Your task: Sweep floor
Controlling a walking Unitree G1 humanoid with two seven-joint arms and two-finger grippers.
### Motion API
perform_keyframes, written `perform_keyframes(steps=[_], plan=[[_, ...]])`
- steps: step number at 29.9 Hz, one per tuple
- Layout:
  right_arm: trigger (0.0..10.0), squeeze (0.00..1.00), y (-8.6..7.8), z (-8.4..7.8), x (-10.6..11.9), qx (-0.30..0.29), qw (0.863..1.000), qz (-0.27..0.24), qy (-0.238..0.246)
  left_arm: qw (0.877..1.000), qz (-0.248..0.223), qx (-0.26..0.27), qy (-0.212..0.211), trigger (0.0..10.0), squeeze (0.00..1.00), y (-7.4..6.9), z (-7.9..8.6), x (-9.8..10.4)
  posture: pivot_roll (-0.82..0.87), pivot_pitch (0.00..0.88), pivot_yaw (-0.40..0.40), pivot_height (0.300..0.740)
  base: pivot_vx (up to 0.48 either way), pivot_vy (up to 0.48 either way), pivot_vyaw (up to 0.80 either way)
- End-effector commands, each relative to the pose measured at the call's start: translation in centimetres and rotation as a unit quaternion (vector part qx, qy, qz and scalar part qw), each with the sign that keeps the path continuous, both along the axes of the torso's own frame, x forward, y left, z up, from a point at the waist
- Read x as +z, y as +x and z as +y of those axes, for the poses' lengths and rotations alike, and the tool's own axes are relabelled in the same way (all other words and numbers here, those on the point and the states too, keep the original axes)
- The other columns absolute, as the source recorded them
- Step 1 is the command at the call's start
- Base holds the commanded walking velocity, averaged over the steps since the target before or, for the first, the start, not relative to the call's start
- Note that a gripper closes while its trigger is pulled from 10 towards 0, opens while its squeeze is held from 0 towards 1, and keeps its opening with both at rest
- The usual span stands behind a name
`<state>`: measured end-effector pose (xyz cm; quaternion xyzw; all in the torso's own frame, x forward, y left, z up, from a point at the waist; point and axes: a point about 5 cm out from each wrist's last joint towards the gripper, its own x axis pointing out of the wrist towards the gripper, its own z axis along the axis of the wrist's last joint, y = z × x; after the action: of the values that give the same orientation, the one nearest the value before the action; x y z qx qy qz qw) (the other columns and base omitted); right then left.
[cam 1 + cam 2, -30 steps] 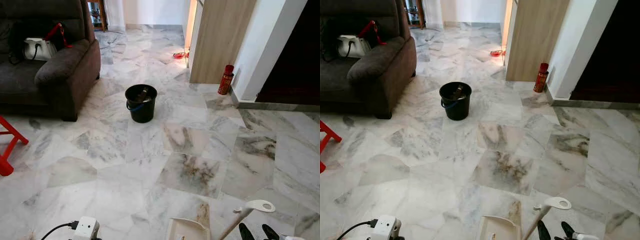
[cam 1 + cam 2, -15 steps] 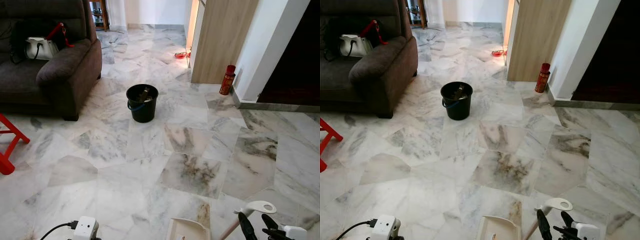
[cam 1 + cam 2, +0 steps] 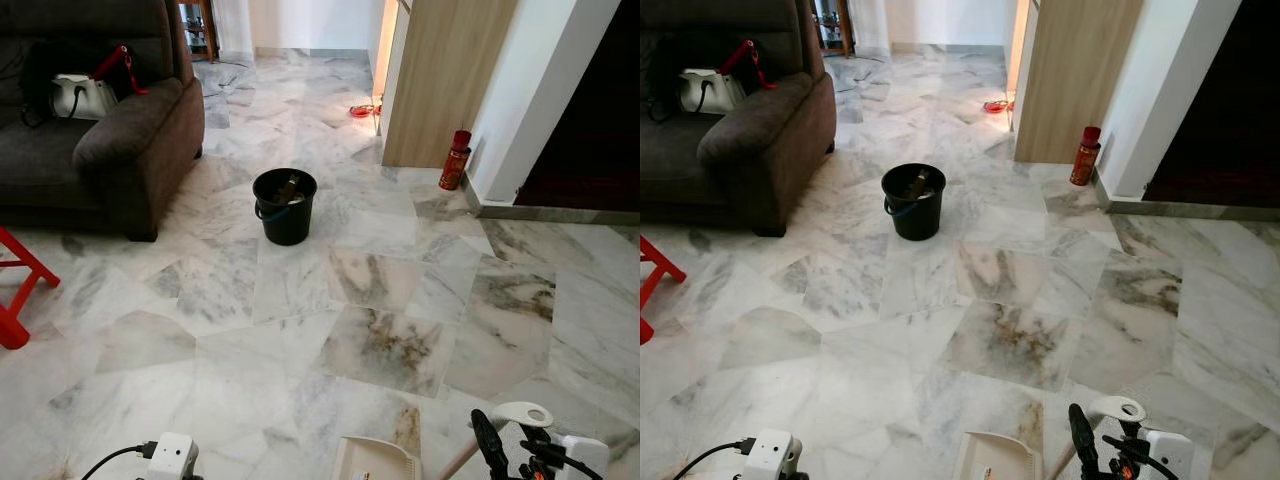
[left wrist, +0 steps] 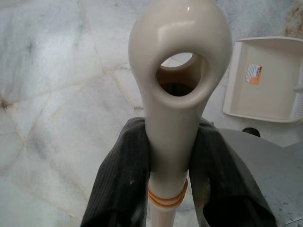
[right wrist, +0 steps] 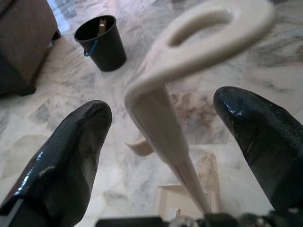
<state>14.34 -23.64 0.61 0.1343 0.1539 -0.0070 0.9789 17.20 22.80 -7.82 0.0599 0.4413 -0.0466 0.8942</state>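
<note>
My left gripper (image 4: 168, 165) clenched the stiff, light, probably slick handle (image 4: 177, 80) below its loop; right gripper (image 5: 165, 146) straddled another, released.

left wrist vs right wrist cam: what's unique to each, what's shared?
Left wrist: left gripper shut on a looped cream handle, orange bands below. Right wrist: right gripper open astride a looped handle, plus bucket and sofa corner. Both: dustpan, marble floor. Not the same handle.
</note>
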Motion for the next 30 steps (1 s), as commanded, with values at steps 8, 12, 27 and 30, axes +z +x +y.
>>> perform_keyframes(steps=[8,12,27,30], plan=[[10.0,0.00,0.8,0.1,0.0,-0.032,0.999,-0.003,-0.023,1.000,0.011,0.000,0.006,10.0,0.00,-0.4,0.6,-0.1,-0.04,0.000,-0.013,0.740,0.000,0.000,0.00],[10.0,0.00,1.1,0.5,-0.2,-0.037,0.999,-0.001,-0.025,1.000,0.010,0.000,0.005,10.0,0.00,-0.3,0.6,0.0,-0.04,0.000,-0.014,0.740,0.000,0.000,0.00],[10.0,0.00,1.3,0.9,-0.9,-0.082,0.995,0.007,-0.047,1.000,0.014,-0.009,0.006,10.0,0.00,-0.1,-0.3,-0.2,-0.03,0.000,-0.011,0.740,0.000,0.000,0.00],[10.0,0.00,1.6,0.9,-1.0,-0.095,0.994,0.005,-0.045,1.000,0.014,-0.010,0.006,10.0,0.00,-0.2,-0.3,-0.2,-0.03,0.000,-0.010,0.740,0.000,0.000,0.00]])
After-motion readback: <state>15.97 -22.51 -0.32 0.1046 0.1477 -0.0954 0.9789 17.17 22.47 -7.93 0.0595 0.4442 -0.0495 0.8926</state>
